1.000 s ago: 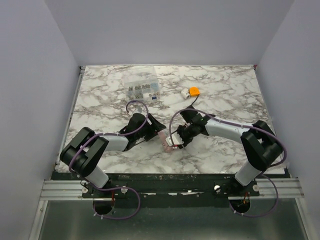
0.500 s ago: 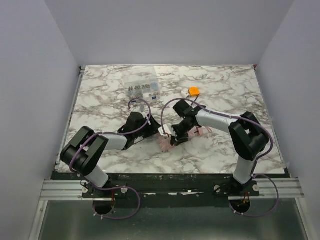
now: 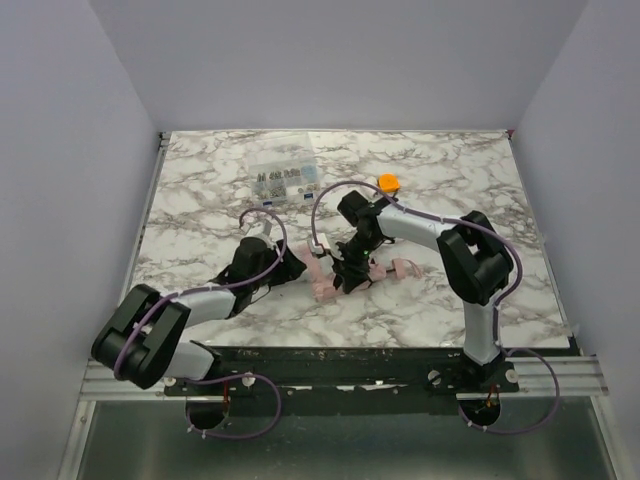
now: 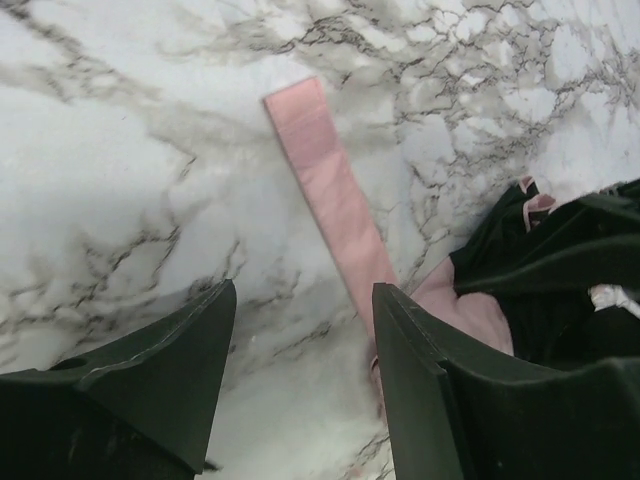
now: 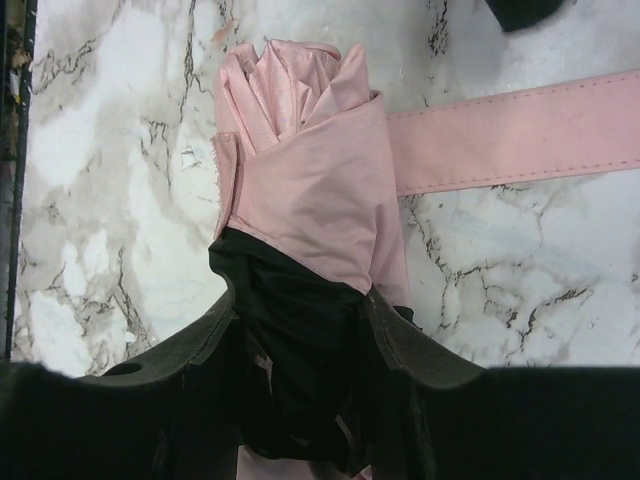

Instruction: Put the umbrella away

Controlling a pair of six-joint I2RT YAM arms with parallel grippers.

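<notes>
A white marble-patterned tabletop with grey veining (image 3: 480, 180) fills the floor of a booth enclosed by plain pale grey walls (image 3: 340, 60). Near the far edge, left of centre, lies a flat clear plastic compartment box (image 3: 285, 180) holding small dark and light parts too small to tell apart. A small round orange gadget (image 3: 387, 182) sits to its right, well apart from it. A ribbed aluminium rail (image 3: 130, 378) runs along the table's near edge.
</notes>
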